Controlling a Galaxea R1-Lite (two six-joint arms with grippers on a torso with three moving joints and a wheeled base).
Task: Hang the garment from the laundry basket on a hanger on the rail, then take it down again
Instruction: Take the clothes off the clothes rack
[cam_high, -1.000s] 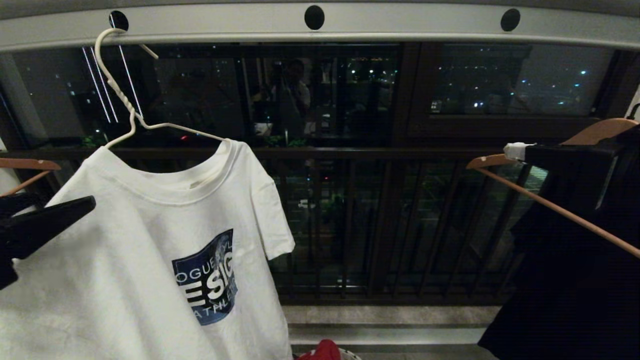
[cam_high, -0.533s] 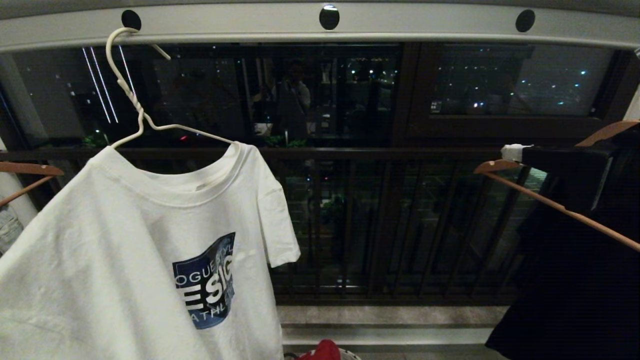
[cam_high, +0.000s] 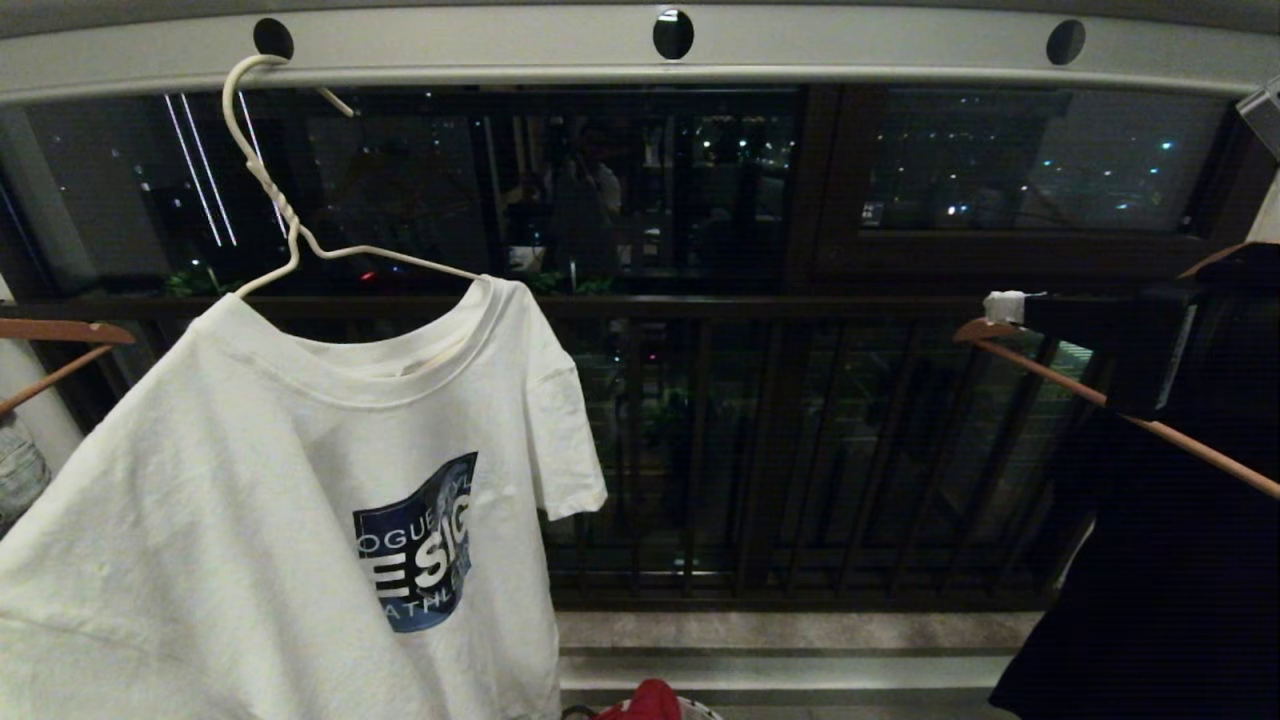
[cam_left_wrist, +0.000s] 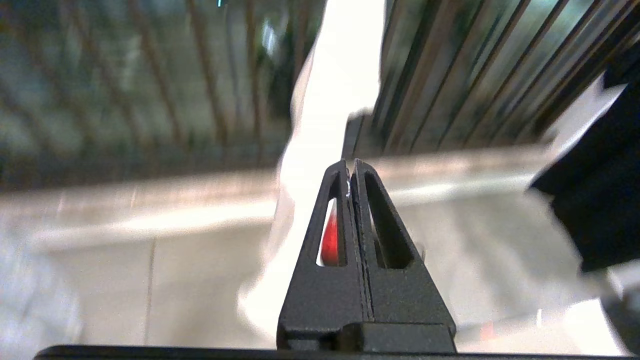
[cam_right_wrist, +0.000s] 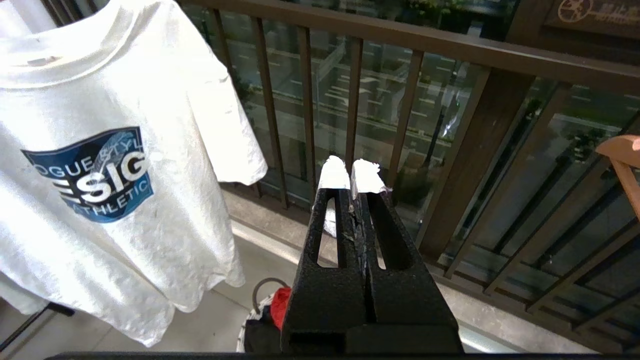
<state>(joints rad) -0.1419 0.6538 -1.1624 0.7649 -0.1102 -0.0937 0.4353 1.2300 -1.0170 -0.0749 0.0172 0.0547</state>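
Note:
The garment (cam_high: 300, 520), a white T-shirt with a dark blue chest graphic, hangs on the thin white wire hanger (cam_high: 290, 220). The hanger's hook sits over the pale grey rail (cam_high: 840, 55). My right gripper (cam_high: 1005, 305) is held up at the right, well apart from the shirt, shut and empty, with white-taped tips (cam_right_wrist: 352, 172). My left gripper (cam_left_wrist: 349, 167) is out of the head view. It is shut on nothing, pointing only slightly downward, with the blurred white garment (cam_left_wrist: 325, 115) beyond it. The laundry basket (cam_right_wrist: 242, 330) stands on the floor below the shirt's hem.
A red cloth (cam_high: 645, 700) lies in the basket. Brown wooden hangers hang at the left (cam_high: 60, 335) and right (cam_high: 1100, 395), the right one bearing a large black garment (cam_high: 1170, 560). The dark balcony railing (cam_high: 760, 305) runs behind everything.
My left gripper, open beside the shirt's shoulder a second ago, has moved out of the head view and shut. The rail, hanger and shirt have shifted slightly, but the camera has not moved.

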